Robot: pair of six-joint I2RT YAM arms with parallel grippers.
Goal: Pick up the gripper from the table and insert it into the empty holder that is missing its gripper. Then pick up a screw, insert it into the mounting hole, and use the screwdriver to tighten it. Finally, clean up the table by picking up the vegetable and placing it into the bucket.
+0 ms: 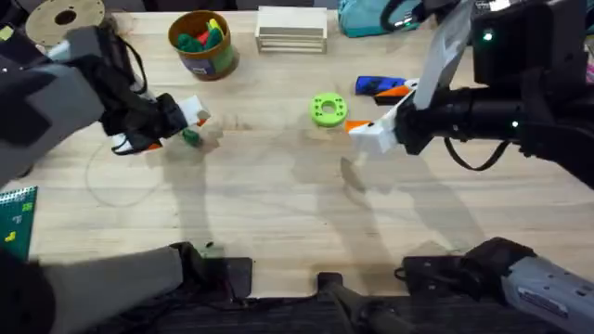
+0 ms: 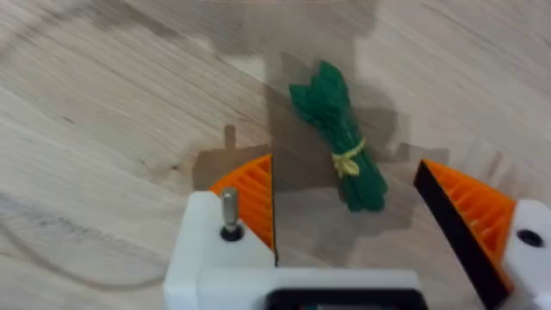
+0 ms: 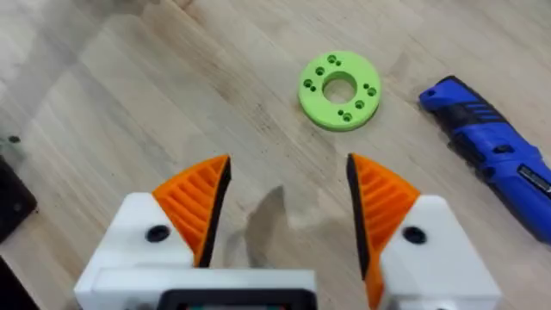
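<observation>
- Overhead: nearest us, the left gripper (image 1: 190, 125) hangs low over the vegetable (image 1: 191, 137) on the table (image 1: 278, 195); the right gripper (image 1: 364, 133) waits near the green disc (image 1: 327, 109), with the screwdriver (image 1: 379, 86) beyond and the bucket (image 1: 202, 42) at the far side.
- Left wrist: our orange pads (image 2: 250, 202) stand apart either side of the tied vegetable (image 2: 340, 146), ready, we judge, to close on it.
- Right wrist: our pads (image 3: 200, 202) are spread wide over bare wood, holding nothing, probably parked clear of the work.

the desk (image 2: 103, 129) is pale wood with a matt, grained face. the vegetable (image 2: 340, 146) looks like crinkled matt plastic, perhaps rubbery. pincer pads (image 3: 202, 202) are ribbed orange plastic on smooth white blocks. the screwdriver (image 3: 491, 155) is smooth blue plastic.
</observation>
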